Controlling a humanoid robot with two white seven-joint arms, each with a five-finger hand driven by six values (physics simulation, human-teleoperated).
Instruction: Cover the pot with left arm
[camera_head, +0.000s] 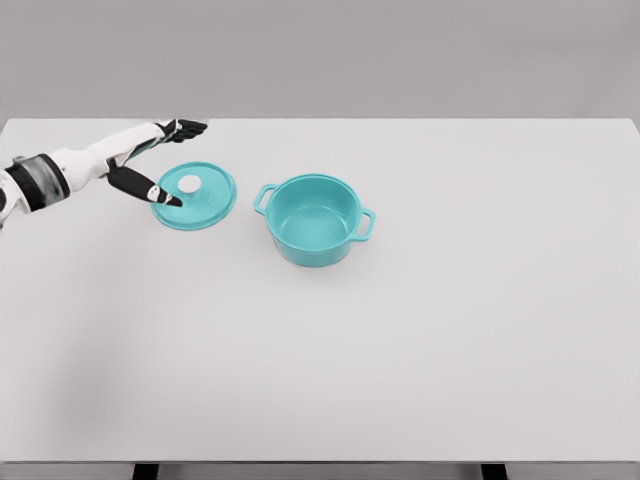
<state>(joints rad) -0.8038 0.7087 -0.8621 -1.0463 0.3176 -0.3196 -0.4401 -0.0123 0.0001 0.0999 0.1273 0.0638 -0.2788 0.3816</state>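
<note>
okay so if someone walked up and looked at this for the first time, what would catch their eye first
Most likely the teal pot, standing open and uncovered near the middle of the white table, its two side handles showing. Just to its left the matching teal lid lies flat on the table, apart from the pot, with a white knob on top. The left hand reaches in from the left edge, fingers spread, thumb tip over the lid near the knob.

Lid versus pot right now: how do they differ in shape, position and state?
The lid is a flat disc with a white knob, lying on the table; the pot is deep, two-handled, upright and uncovered. The lid lies left of the pot, apart from it, beside the open left hand. Both are teal.
</note>
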